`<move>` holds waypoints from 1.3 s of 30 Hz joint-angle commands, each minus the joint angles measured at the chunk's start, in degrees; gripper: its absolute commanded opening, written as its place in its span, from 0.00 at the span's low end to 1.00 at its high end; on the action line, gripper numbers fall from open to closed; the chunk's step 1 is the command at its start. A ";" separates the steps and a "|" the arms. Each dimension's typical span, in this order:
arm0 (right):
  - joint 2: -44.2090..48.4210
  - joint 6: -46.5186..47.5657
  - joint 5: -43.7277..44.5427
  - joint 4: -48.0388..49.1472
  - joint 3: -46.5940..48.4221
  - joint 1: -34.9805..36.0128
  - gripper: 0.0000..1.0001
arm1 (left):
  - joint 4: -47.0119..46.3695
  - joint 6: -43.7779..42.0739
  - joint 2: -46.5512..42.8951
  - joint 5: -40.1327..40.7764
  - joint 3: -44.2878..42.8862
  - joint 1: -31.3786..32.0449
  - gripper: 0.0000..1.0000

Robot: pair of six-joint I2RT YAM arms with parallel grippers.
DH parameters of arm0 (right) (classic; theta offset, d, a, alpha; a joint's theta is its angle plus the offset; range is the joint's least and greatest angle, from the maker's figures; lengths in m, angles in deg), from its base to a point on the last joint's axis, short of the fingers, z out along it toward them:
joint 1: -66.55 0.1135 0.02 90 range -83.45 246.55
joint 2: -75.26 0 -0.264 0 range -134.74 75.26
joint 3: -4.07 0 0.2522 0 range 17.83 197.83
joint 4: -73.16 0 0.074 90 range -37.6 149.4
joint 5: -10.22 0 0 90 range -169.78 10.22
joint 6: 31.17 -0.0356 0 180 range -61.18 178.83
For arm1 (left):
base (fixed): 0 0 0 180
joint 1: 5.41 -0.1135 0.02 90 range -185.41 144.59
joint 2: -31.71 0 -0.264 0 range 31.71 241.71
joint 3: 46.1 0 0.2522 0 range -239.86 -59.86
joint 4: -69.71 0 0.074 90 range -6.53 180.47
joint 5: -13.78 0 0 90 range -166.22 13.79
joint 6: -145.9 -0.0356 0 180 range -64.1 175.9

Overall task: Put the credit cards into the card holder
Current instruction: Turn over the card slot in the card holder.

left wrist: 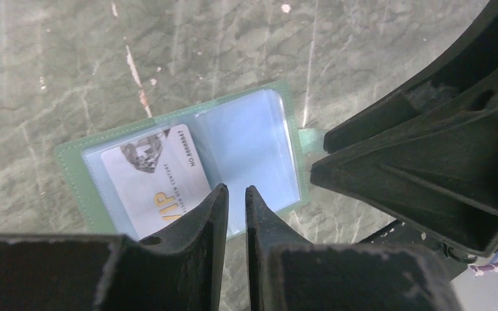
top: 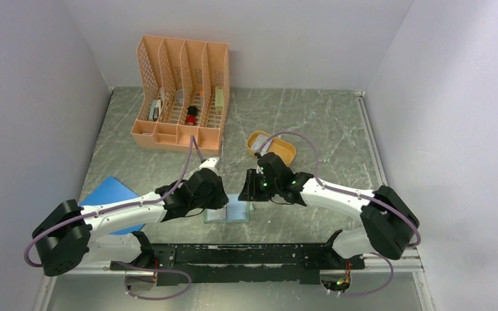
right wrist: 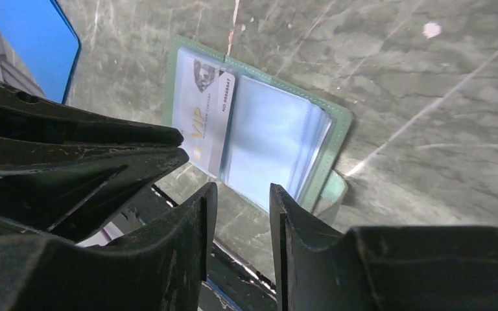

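K: Top external: spotting card holder (top: 228, 211) open and flat on table (top: 324, 129), between the two arm heads. State of the pincers?

R: Checking left wrist: left gripper (left wrist: 235, 192) over the holder's near edge, fingers (left wrist: 201, 220) only slightly apart, thin slit between them, pinching nothing. Tips low over the clear sleeves. Touching or not, cannot tell.

K: And the other side?

R: Checking right wrist: right gripper (right wrist: 241, 194) spread wider, nothing between the fingers. Hovering just off the holder's near edge, close to its small closure tab.

K: Cards?

R: Seeing one credit card (left wrist: 152, 173) already inside a clear pocket, on the holder's half toward the left arm. White, "VIP" print, diamond graphic, number along one long edge. Other half of the holder: stack of clear pale-blue sleeves.

K: Surroundings?

R: Beyond the holder and a bit to its right, apart from it: orange oval tray (top: 273, 149), something pale inside, too small to identify. Left of the holder: blue sheet (top: 107, 193), partly under the left arm. Well beyond the holder, toward its far left: orange file rack (top: 181, 97), small items in the slots.
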 commanded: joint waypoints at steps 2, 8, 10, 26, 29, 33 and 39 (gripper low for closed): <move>-4.97 -3.58 -6.68 6.32 -0.21 0.28 0.39 | 3.94 2.10 -0.04 4.16 1.86 -0.46 0.20; -7.45 -4.80 -4.96 6.76 -0.70 0.13 0.39 | 2.89 2.95 1.53 4.06 3.92 -0.59 0.20; -8.22 -4.77 -4.74 6.76 -0.80 0.10 0.39 | 2.39 2.96 1.88 4.01 4.37 -0.74 0.20; -12.73 -5.41 -3.11 6.90 -1.90 0.11 0.40 | 1.91 3.18 2.35 4.17 5.70 -0.83 0.19; -13.47 -5.71 -4.08 7.66 -1.96 0.11 0.40 | 1.60 3.26 2.43 3.74 5.81 -0.81 0.19; -13.92 -6.04 -5.57 9.56 -1.87 0.11 0.40 | 1.24 3.44 2.44 3.32 6.12 -0.82 0.19; -14.15 -6.50 -8.24 12.53 -2.09 0.10 0.40 | 0.80 3.54 2.26 2.86 6.54 -0.82 0.19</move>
